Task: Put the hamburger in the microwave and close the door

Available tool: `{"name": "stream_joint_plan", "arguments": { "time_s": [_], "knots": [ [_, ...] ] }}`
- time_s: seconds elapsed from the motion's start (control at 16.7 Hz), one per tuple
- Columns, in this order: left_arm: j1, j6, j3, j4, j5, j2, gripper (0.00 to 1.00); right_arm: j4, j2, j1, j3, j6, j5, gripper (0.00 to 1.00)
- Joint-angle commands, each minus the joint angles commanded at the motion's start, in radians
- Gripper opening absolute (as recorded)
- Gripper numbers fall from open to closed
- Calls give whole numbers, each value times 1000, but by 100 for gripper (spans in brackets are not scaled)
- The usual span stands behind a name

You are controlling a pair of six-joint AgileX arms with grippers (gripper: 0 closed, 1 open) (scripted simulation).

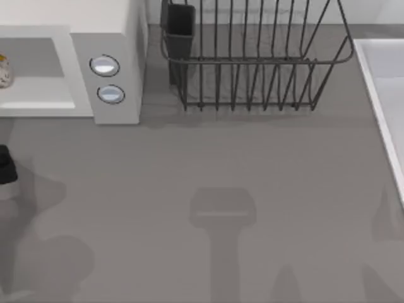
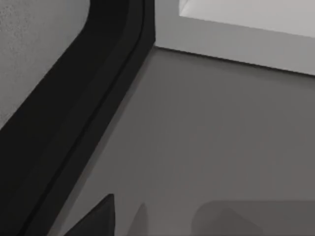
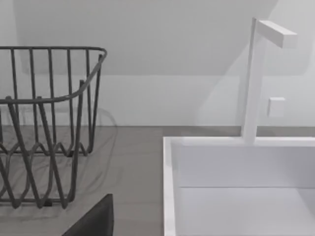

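**Asker:** What sits closest to the working tool?

**Operator:** My left tool (image 1: 5, 165) hangs low over the grey surface (image 1: 208, 164), at its left border. I cannot tell whether it is spread or pressed together. In the left wrist view, a speckled grey panel (image 2: 29, 49) edged by a black band stands right against the camera. I take that panel for the door, swung open, though I cannot be sure.

**Asker:** And just past the tool?

**Operator:** The microwave (image 1: 117, 38), white and boxy, with two round knobs (image 1: 104, 65) on its side panel. The hamburger (image 1: 3, 71) already rests inside the grey cavity, a little beyond the tool. By my judgement, only closing the door is left.

**Asker:** What could go wrong?

**Operator:** The tool is very near the panel. A push at a shallow angle could slide along the flat face and leave the door ajar. A push too close to the hinge could shove the whole microwave instead. If the tool lingers between door and cavity, it could get pinched.

**Asker:** Anything farther off?

**Operator:** Well away to the tool's right are a dark wire dish rack (image 1: 252, 63), then a white sink (image 1: 379, 76). My right tool (image 3: 93, 221) idles there, state unreadable.
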Motion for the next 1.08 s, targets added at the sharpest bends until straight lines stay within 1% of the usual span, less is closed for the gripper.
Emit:
{"name": "stream_joint_plan", "arguments": {
  "time_s": [0.24, 0.54, 0.78, 1.08],
  "knots": [
    [-5, 0, 3, 0, -1, -1, 100, 0, 0, 0, 0, 0, 0, 100],
    [-4, 0, 57, 7, 0, -82, 100, 0, 0, 0, 0, 0, 0, 100],
    [-2, 0, 90, -64, 1, -169, 100, 0, 0, 0, 0, 0, 0, 100],
    [-1, 0, 114, -215, 1, -284, 100, 0, 0, 0, 0, 0, 0, 100]
  ]
}}
